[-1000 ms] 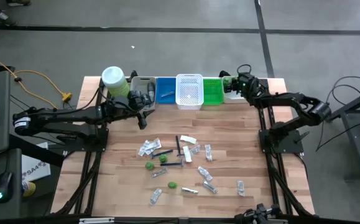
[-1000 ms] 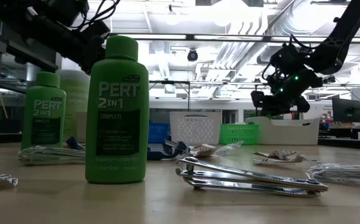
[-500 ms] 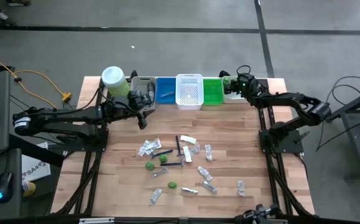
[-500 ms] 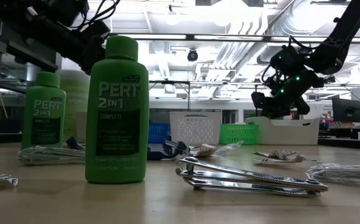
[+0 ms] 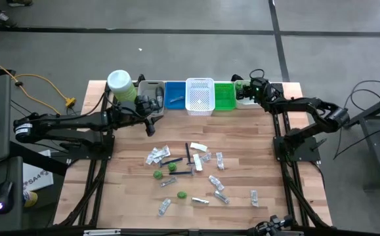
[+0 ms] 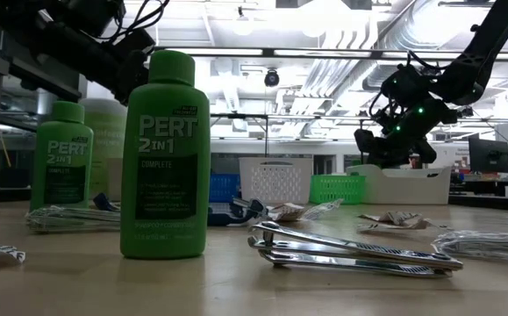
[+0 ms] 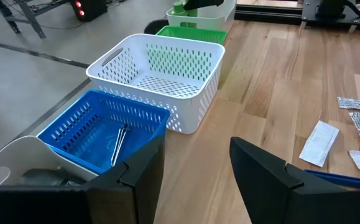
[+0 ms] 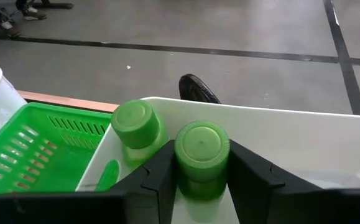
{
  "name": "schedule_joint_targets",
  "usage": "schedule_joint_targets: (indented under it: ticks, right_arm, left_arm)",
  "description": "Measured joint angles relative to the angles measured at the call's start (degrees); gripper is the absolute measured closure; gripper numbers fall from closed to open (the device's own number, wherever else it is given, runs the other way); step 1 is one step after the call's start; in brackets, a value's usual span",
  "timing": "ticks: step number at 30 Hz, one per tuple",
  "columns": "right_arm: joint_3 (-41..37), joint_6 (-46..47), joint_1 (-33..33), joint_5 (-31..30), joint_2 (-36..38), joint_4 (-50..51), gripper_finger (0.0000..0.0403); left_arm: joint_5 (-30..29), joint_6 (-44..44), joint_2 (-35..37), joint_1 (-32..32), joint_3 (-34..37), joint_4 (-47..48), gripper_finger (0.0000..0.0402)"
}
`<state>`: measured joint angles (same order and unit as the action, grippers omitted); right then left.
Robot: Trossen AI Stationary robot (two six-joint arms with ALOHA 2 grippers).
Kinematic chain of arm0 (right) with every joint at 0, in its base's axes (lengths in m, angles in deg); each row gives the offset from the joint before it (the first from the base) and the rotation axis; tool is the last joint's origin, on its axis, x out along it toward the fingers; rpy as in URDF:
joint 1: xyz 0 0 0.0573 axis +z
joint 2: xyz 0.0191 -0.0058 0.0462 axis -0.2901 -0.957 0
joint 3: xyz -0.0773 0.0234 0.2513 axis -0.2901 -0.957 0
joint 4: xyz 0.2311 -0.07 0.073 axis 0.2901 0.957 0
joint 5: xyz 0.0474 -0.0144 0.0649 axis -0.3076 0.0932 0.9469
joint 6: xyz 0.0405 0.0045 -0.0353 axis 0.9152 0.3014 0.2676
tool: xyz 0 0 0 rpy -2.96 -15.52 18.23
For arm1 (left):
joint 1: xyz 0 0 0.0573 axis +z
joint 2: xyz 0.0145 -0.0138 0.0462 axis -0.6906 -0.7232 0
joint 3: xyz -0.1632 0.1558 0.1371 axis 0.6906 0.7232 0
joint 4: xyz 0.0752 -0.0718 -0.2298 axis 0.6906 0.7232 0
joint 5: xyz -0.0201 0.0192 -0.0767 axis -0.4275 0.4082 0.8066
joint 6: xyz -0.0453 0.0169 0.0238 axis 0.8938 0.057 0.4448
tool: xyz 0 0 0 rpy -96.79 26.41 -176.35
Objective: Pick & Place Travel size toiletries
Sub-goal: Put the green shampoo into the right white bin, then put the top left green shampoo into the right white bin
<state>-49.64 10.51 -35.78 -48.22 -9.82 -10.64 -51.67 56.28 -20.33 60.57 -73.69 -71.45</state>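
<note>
Left end effector (image 5: 151, 117) parked by the blue bin (image 7: 99, 134), fingers apart on nothing, waiting. Toiletries (image 5: 190, 174) scattered mid-tabletop (image 5: 124, 196), unsorted; nearest green bottle (image 6: 165, 158) labelled "PERT 2 IN 1 COMPLETE". Right end effector (image 8: 199, 180) over the white bin (image 8: 279, 134), fingers flanking a small green bottle (image 8: 201, 152) beside one already inside (image 8: 137, 127), likely letting go; grip or release cannot be told

You see green bottles (image 6: 165, 158) with white letters, a blue bin (image 7: 102, 129), a white perforated bin (image 7: 158, 78), a green bin (image 8: 30, 146), and a pale wood table (image 5: 130, 190).
</note>
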Motion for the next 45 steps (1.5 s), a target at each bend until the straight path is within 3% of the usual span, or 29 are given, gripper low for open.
schedule_joint_targets:
  ticks: [19, 26, 39, 45]
  right_arm:
    - [0.00, -0.02, -0.28, -0.23, 3.08, 0.50, 0.0195]
    - [0.02, 1.37, -0.25, 2.57, 10.60, 8.24, 0.0168]
    - [0.02, 4.09, -0.23, 13.71, 29.07, 22.13, 0.0167]
    - [0.02, 4.15, 3.41, 14.69, 35.28, 26.30, 0.0167]
  left_arm:
    - [-0.01, 0.05, -0.01, -0.02, 0.00, 0.00, 0.0220]
    - [-0.01, 0.33, 0.00, -0.01, 0.02, 0.01, 0.0220]
    - [-0.16, 0.18, 0.00, -0.02, 0.02, 0.44, 0.0220]
    - [-0.55, -0.04, 0.00, -0.02, 0.02, 0.51, 0.0220]
